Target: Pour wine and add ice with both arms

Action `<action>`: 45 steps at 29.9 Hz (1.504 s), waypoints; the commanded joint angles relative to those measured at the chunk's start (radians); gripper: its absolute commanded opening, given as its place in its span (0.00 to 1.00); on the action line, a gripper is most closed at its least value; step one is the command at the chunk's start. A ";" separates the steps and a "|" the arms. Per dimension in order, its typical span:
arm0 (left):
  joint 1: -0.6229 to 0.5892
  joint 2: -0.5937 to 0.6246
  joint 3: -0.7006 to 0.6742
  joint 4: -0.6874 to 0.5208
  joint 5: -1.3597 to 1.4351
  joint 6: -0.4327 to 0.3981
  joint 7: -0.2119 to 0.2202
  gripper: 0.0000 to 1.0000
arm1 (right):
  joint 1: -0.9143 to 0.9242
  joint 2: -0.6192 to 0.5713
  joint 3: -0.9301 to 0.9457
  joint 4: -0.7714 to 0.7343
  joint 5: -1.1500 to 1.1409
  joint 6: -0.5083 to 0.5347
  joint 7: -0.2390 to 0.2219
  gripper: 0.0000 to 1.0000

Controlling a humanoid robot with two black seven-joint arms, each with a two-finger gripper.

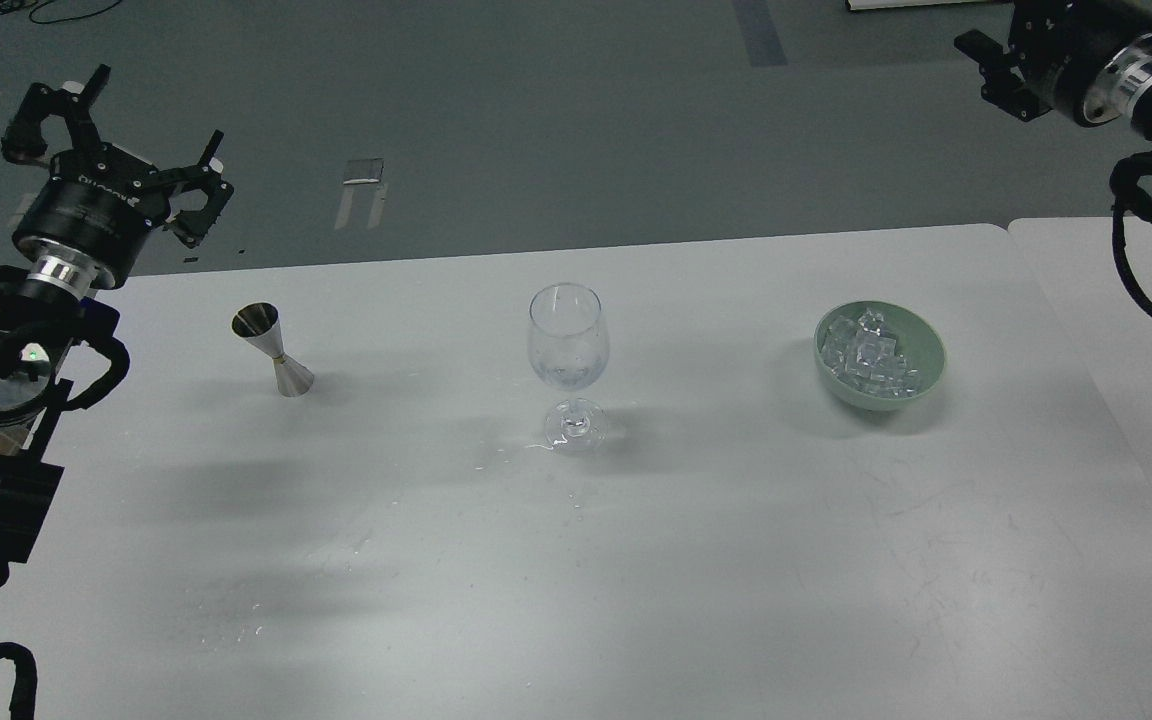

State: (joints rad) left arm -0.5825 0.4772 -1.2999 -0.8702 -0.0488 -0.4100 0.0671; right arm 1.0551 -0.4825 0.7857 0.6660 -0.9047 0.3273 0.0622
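— While the left gripper point(121, 130) is held above the table's point(636, 560) far left corner, how are its fingers set?

— They are spread wide, with nothing gripped. The right gripper point(998, 72) is seen end-on at the top right — it is open and empty.

— Where is the ice point(871, 358) kept?

— It is piled in the green bowl point(926, 362), right of the wine glass point(567, 365); a steel jigger point(273, 349) is stood to the left.
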 commanded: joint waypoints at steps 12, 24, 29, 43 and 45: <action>0.016 0.000 -0.033 0.053 -0.016 -0.069 0.062 0.98 | 0.201 -0.119 -0.668 0.129 -0.273 0.004 0.016 1.00; 0.015 0.001 -0.072 0.045 -0.019 -0.079 0.065 0.98 | 0.169 -0.154 -0.871 0.239 -0.384 -0.008 -0.035 0.89; 0.020 -0.003 -0.065 0.046 -0.019 -0.079 0.063 0.98 | 0.167 -0.217 -0.898 0.380 -0.385 -0.008 -0.035 0.80; 0.041 -0.009 -0.065 0.046 -0.019 -0.079 0.063 0.98 | 0.132 -0.294 -0.901 0.523 -0.474 -0.007 -0.027 0.87; 0.043 -0.008 -0.065 0.046 -0.019 -0.079 0.062 0.98 | 0.132 -0.291 -0.901 0.524 -0.484 -0.007 -0.027 0.83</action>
State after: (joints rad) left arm -0.5445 0.4688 -1.3636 -0.8237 -0.0675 -0.4890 0.1304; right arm 1.1867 -0.7757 -0.1165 1.1873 -1.3774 0.3198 0.0344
